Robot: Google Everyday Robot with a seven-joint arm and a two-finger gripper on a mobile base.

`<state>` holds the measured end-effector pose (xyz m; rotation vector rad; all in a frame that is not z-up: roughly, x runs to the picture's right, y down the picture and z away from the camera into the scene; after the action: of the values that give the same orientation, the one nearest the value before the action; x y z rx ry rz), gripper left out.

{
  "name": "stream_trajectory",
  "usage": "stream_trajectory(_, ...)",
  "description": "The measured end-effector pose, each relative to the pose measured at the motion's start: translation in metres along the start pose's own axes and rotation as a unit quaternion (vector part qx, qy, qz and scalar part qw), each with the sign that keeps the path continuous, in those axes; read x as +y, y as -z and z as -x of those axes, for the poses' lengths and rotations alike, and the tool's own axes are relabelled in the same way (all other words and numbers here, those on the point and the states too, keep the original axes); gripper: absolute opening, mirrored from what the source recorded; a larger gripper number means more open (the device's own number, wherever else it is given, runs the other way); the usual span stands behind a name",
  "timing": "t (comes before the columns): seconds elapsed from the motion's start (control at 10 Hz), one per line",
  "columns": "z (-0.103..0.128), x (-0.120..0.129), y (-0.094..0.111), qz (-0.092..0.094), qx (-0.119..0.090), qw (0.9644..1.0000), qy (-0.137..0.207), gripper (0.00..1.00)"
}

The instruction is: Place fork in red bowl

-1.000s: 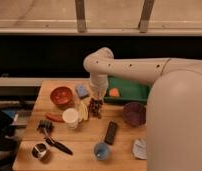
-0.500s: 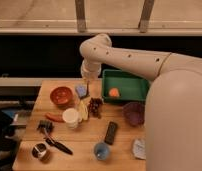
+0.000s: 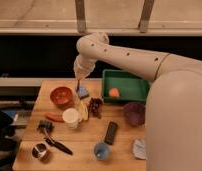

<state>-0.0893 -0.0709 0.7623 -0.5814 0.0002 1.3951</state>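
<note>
The red bowl [image 3: 61,96] sits at the back left of the wooden table [image 3: 84,142]. My gripper [image 3: 78,83] hangs at the end of the white arm, just right of the bowl and above a blue sponge [image 3: 83,92]. A thin dark sliver points down from the gripper; I cannot tell whether it is the fork. No fork shows lying on the table.
A green bin [image 3: 125,86] holding an orange item stands at the back right. Also on the table are a purple bowl [image 3: 134,112], black remote [image 3: 111,132], blue cup [image 3: 101,150], white cup [image 3: 70,117], black-handled tool [image 3: 56,144] and small tin [image 3: 40,151].
The arm has risen from the middle of the table, by the dark cluster, and swung back and left; the gripper now hangs beside the red bowl.
</note>
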Motion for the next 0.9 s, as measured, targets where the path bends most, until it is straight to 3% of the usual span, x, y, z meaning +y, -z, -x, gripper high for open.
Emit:
stream_trajectory(0.5, -0.005, -0.005, -0.006, 0.005, 0.006, 0.9999, -0.011, 0.0)
stream_trajectory(0.7, -0.01, -0.007, -0.023, 0.019, 0.011, 0.9996, -0.015, 0.0)
stream_trajectory(0.9, -0.004, 0.015, -0.048, 0.046, 0.022, 0.9987, -0.003, 0.0)
